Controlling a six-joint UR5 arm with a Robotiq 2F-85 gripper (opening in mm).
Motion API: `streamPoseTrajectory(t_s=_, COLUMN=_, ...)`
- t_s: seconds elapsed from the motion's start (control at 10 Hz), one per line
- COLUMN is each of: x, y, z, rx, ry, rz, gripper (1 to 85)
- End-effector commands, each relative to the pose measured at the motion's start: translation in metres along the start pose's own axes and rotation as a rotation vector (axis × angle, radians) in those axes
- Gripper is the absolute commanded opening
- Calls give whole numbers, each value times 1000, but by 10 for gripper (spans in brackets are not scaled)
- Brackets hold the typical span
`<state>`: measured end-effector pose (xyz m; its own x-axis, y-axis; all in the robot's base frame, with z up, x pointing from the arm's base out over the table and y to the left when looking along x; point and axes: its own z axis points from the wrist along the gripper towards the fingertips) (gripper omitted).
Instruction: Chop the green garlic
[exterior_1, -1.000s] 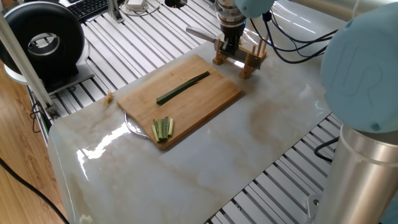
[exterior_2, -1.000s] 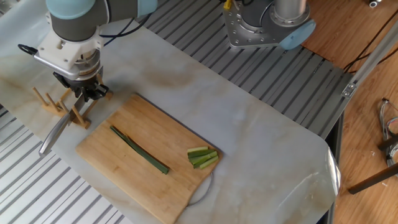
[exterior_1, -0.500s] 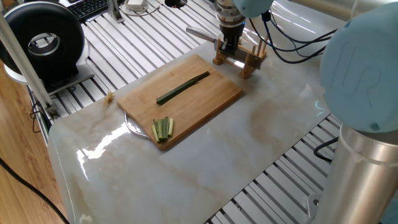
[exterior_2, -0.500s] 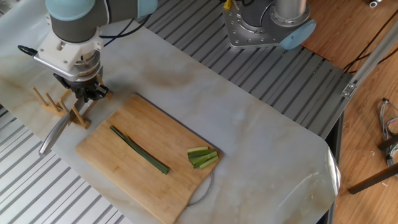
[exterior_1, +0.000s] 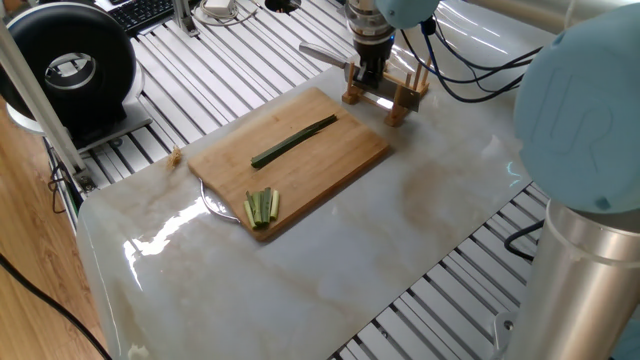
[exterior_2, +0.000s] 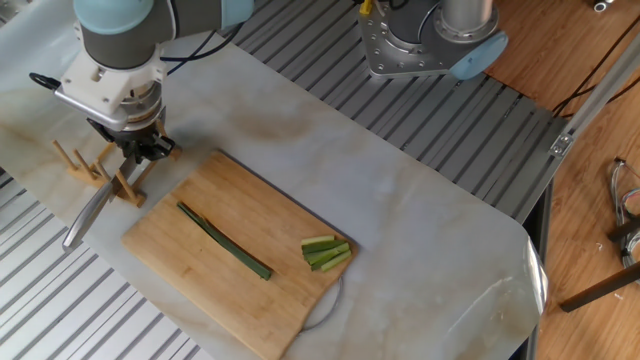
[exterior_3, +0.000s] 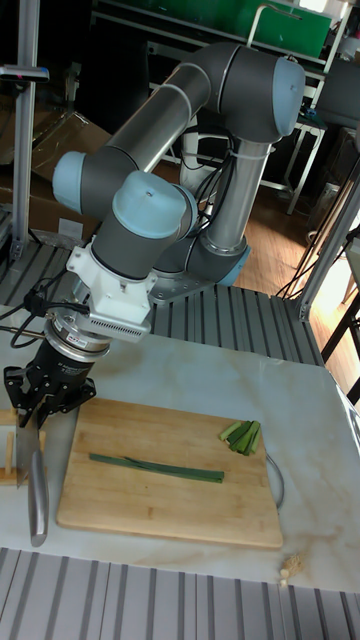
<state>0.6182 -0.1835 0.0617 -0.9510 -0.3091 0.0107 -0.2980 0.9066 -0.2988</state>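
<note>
Gripper (exterior_2: 137, 152) low over knife (exterior_3: 37, 480) in rack (exterior_1: 388, 92) off board's (exterior_2: 200, 290) corner, likely fetching it; finger state unclear; green garlic (exterior_2: 223, 240) uncut mid-board

The arm reaches down from its elbow with the wrist nearly vertical, and the gripper (exterior_3: 45, 408) points down, tilted a little, at the knife in the rack. Its fingers (exterior_2: 140, 150) sit close together; whether they clamp anything cannot be told.
</note>
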Motion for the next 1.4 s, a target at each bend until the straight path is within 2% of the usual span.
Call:
streamPoseTrajectory(t_s=0.0, x=0, y=1, z=0, rx=-7, ry=-2, rz=10, gripper=250)
streamPoseTrajectory(t_s=1.3, x=-1, y=1, z=2, rx=0, ry=0, rz=12, gripper=230)
